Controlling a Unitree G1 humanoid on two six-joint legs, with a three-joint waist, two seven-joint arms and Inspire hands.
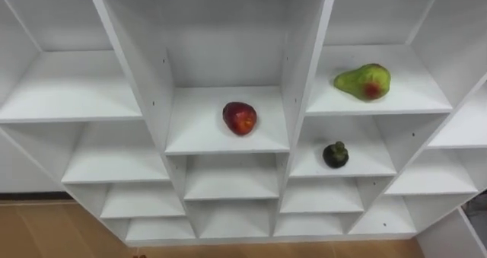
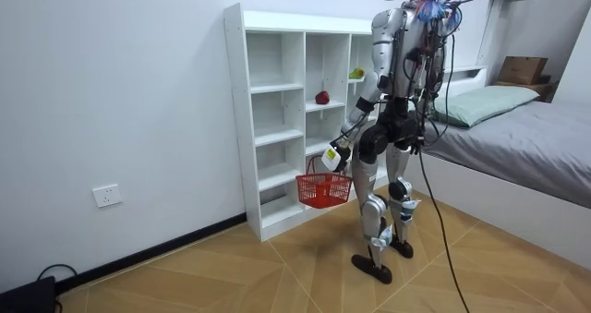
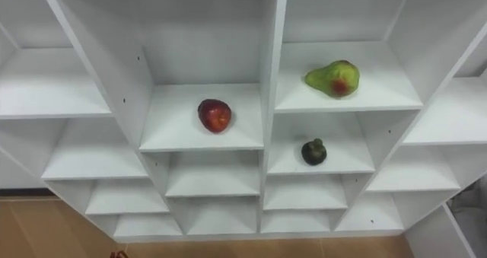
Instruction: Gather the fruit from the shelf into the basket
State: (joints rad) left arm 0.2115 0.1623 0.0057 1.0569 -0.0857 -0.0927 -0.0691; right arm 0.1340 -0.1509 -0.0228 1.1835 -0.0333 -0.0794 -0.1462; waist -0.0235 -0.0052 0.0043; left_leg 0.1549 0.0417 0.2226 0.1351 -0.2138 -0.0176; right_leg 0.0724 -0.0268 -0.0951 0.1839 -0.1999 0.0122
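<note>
The red apple lies alone on a middle shelf of the white closet, higher than the left hand and beyond it. The green fruit lies one compartment to the right and a little higher, and the small dark fruit is on the shelf under that. All three look firm, smooth and light, but they are round and may roll, so I would take each around its widest part. The eye views give the compartments clearly; the room view adds the robot standing before the closet, its left hand closed on the handle of a red basket.
</note>
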